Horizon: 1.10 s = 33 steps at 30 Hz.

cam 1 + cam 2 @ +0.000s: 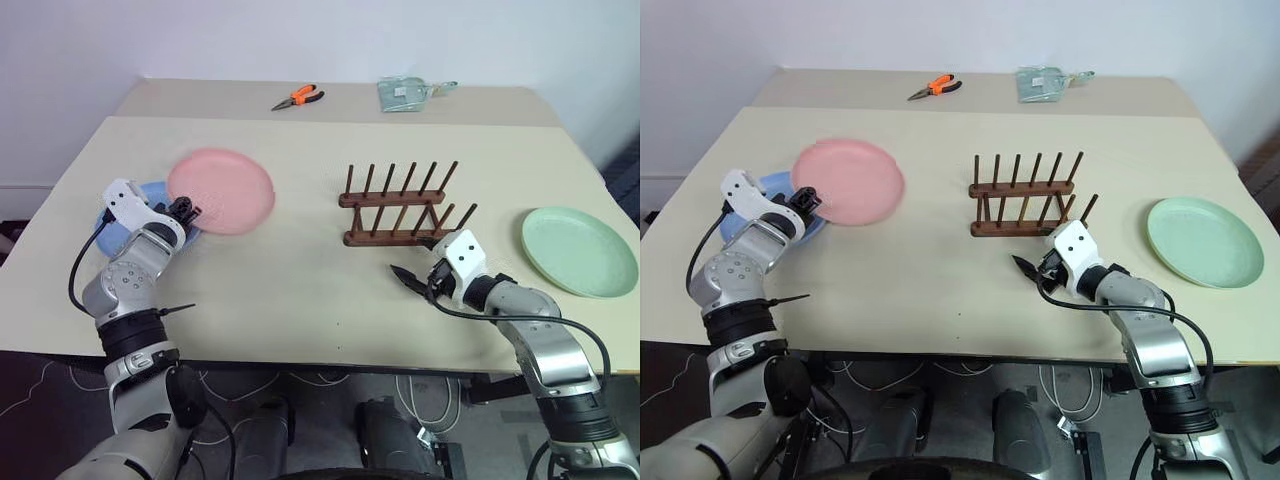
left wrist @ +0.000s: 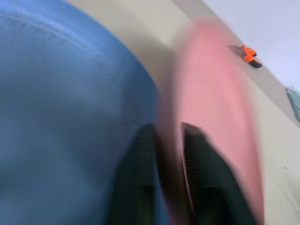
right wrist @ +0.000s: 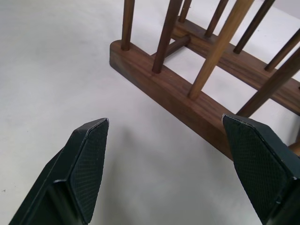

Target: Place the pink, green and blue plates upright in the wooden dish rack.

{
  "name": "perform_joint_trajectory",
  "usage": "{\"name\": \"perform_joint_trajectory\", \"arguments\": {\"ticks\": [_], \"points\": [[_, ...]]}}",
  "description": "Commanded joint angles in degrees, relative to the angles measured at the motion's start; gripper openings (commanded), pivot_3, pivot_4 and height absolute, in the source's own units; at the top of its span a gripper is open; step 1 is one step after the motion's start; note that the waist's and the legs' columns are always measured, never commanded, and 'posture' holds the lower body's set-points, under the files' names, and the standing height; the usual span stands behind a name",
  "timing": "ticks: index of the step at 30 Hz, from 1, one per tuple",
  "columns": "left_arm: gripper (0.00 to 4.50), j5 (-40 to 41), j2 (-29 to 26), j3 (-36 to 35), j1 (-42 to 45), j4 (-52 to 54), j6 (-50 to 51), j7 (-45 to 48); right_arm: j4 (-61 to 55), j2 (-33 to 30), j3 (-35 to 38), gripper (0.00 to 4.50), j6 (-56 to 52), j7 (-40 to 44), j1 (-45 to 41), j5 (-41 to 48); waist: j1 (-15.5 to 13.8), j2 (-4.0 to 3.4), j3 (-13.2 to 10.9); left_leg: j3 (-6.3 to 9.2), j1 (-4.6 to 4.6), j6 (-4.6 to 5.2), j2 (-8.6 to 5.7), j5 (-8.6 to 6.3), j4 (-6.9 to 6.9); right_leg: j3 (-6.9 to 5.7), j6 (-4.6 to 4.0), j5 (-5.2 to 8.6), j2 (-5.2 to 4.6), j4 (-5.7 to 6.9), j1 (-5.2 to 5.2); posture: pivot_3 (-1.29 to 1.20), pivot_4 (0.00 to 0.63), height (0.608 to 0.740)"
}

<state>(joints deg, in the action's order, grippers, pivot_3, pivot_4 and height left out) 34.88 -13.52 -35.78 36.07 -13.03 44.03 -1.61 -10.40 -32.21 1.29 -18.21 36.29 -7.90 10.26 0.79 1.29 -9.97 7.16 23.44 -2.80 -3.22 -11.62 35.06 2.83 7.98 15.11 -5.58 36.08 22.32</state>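
1. Pickup of the pink plate (image 1: 222, 189) is the step in hand: the left gripper (image 1: 186, 211) is clamped on the plate's rim, one black finger on each face as the left wrist view shows, near the table's (image 1: 300, 290) left edge.
2. Pink plate's rim overlaps the blue plate (image 1: 150, 192), which lies flat beneath it by that same edge; the pink one looks tilted off the table, its face turned up and toward the rack.
3. Green plate (image 1: 578, 250) lies flat by the right edge, well apart from the rest.
4. Wooden dish rack (image 1: 400, 205) stands mid-table with no plate in it, its rails running left to right and its pegs upright.
5. Right gripper (image 1: 418, 282) hovers just in front of the rack's near rail, jaws spread wide and holding nothing.
6. Next, I judge, the pink plate must be turned on edge, its faces square to the rails, carried right and lowered between two peg pairs.
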Motion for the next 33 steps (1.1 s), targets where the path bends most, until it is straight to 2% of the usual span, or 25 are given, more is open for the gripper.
{"name": "perform_joint_trajectory", "arguments": {"ticks": [1,7,12,14,19,22,27,29,30,33], "points": [[0.0,1.32,-1.06,0.48,1.94,1.14,-2.91,1.86,-4.63,-1.95,3.3,4.49,-0.32,0.04,-0.09,1.01,-0.06,0.01,-0.01,0.0,0.0,0.0,0.0,0.0,0.0,0.0,0.0,0.0,0.0,0.0,0.0,0.0,0.15,0.74],[0.0,2.13,-1.07,5.41,3.08,6.5,-5.12,7.21,-9.2,-5.51,2.25,4.49,1.27,0.23,-2.46,-2.27,-0.1,0.06,-0.04,-0.01,0.03,-0.01,0.0,0.0,0.0,0.0,-0.01,0.0,-0.01,-0.02,0.0,0.0,0.15,0.74],[0.0,-0.19,2.74,20.21,9.91,14.51,-2.93,10.51,-8.95,-5.2,-8.3,4.49,10.65,-1.17,-17.45,-14.97,-0.07,0.11,-0.32,-0.07,0.06,-0.18,0.01,0.1,0.02,0.02,-0.05,-0.04,-0.01,-0.03,0.05,0.0,0.15,0.74],[0.0,-1.54,3.59,23.7,11.44,15.76,-3.13,10.96,-6.75,-5.16,-11.8,4.49,14.06,-1.62,-20.47,-19.86,-0.23,0.17,-0.3,-0.05,0.07,-0.19,0.0,0.11,0.01,0.01,-0.02,-0.03,-0.01,-0.1,-0.02,0.0,0.15,0.74],[0.0,0.69,7.57,26.39,14.17,17.18,-1.5,10.42,1.5,-4.28,-17.49,4.49,19.05,-7.27,-25.7,-32.63,0.16,0.13,-0.34,-0.09,0.07,-0.25,0.0,0.01,-0.08,0.05,0.04,-0.03,-0.02,-0.09,0.12,0.0,0.15,0.74],[0.0,1.19,9.12,26.16,13.86,17.56,-0.68,9.83,3.84,-3.99,-17.43,3.62,19.86,-9.03,-26.14,-35.31,0.18,0.11,-0.37,-0.1,0.1,-0.25,0.02,0.02,-0.08,0.05,0.02,-0.03,-0.01,-0.01,0.21,0.0,0.15,0.74],[0.0,2.68,10.52,24.24,13.07,17.48,0.84,8.92,4.68,-5.13,-17.05,1.13,22.2,-11.38,-25.4,-39.87,0.01,0.13,-0.38,-0.09,0.1,-0.25,0.01,0.02,-0.05,0.05,0.03,-0.02,0.0,-0.04,0.15,0.0,0.15,0.74],[0.74,3.34,10.46,23.77,12.71,17.47,1.5,9.61,5.12,-5.41,-16.76,0.18,23.29,-13.23,-25.55,-42.25,0.01,0.13,-0.38,-0.09,0.1,-0.25,0.01,0.02,-0.05,0.05,0.03,-0.03,0.0,-0.04,0.15,0.0,0.15,0.74],[1.08,5.0,10.95,22.75,12.57,17.28,2.28,9.75,5.28,-5.32,-16.44,0.0,23.62,-14.28,-25.63,-43.27,0.0,0.13,-0.38,-0.08,0.1,-0.25,0.01,0.02,-0.05,0.05,0.03,-0.02,0.0,-0.03,0.15,0.0,0.15,0.74],[2.73,6.16,11.28,21.17,13.26,16.22,2.66,8.63,4.98,-4.97,-15.65,0.0,24.32,-16.19,-25.8,-45.02,-0.07,0.14,-0.39,-0.08,0.1,-0.25,0.0,0.02,-0.02,0.05,0.03,-0.03,0.0,-0.04,0.12,0.0,0.15,0.74]]}}
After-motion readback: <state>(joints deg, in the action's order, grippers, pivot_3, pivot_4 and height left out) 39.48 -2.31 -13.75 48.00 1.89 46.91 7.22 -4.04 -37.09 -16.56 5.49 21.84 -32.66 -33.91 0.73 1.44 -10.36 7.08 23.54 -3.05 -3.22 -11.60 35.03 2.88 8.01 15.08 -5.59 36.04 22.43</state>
